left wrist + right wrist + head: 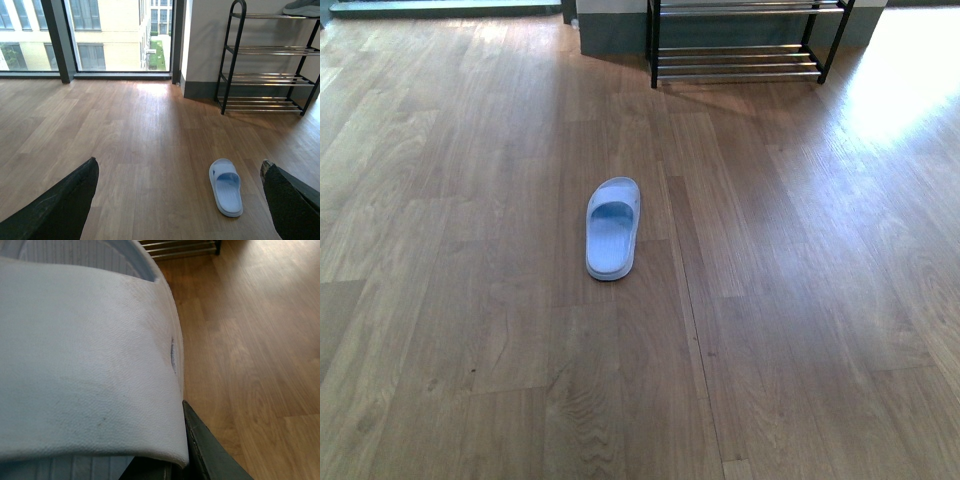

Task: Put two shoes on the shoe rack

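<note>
One pale blue slide (612, 228) lies flat on the wooden floor (800, 330), sole down. In the front view it sits near the middle, well apart from the shoe rack (740, 45), which stands against the far wall. Neither arm appears in that view.

In the left wrist view the rack shows four tiers of chrome bars in a black frame. The edge of one grey shoe (304, 7) shows on the top tier; the three tiers below hold nothing visible. The left end effector (179, 167) is spread wide with nothing between its two dark fingers (60, 205), and it is raised above the floor. The floor slide appears close to the inner side of one finger.

A second slide (85, 365), also pale blue, fills most of the right wrist view, with its broad strap towards the camera. The right end effector (170, 466) appears closed on it: one dark finger (205, 452) presses against the slide's edge, and the other finger is hidden. The floor is visible well below this slide, and the rack's lowest bars are beyond it.
</note>
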Controlling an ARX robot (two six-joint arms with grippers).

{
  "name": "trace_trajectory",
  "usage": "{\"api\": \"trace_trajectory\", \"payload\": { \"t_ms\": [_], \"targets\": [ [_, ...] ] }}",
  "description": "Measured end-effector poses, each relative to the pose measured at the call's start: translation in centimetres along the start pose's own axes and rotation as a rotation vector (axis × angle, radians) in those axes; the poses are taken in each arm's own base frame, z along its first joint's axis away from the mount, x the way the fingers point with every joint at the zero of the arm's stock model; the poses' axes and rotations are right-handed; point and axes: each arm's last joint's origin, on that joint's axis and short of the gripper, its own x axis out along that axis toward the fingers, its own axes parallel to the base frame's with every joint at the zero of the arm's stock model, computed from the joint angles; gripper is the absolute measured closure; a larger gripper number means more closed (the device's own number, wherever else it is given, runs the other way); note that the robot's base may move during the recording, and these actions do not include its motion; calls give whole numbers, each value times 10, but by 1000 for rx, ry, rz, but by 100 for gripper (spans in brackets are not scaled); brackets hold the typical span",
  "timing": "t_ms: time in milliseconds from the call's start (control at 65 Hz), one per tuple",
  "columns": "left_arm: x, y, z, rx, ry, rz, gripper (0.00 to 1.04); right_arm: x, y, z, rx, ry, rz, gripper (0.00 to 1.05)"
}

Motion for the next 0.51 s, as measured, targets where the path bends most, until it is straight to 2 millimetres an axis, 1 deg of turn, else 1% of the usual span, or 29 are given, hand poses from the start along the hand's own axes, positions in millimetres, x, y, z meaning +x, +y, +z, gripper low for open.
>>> {"api": "trace_trajectory", "payload": {
  "t_ms": [507],
  "targets": [
    [0,0,0,0,0,3,9,0,1,0,-2,-1,13,103]
  ]
}}
